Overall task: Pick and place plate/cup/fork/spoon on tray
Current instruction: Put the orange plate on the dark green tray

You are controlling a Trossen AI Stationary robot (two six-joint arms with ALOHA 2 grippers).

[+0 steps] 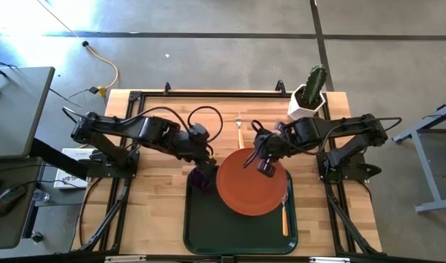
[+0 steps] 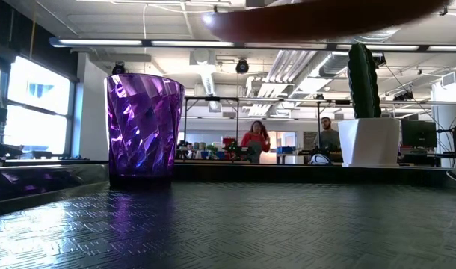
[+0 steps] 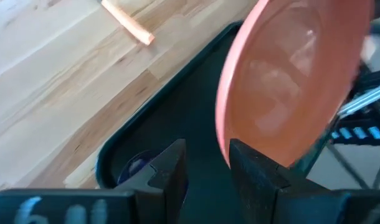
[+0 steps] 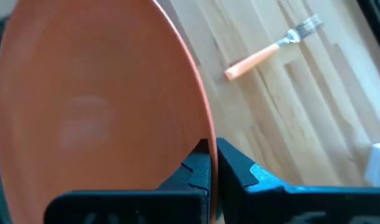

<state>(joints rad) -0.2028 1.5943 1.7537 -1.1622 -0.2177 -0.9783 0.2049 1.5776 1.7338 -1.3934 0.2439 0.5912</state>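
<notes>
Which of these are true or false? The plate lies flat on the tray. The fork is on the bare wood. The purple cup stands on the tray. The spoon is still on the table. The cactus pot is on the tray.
1. False: the right gripper holds the plate by its rim, raised above the tray.
2. True: the fork lies on the table, beyond the tray.
3. True: the cup stands upright on the tray, by the left gripper.
4. False: the spoon lies along the tray's right edge.
5. False: the cactus pot stands at the table's corner.
</notes>
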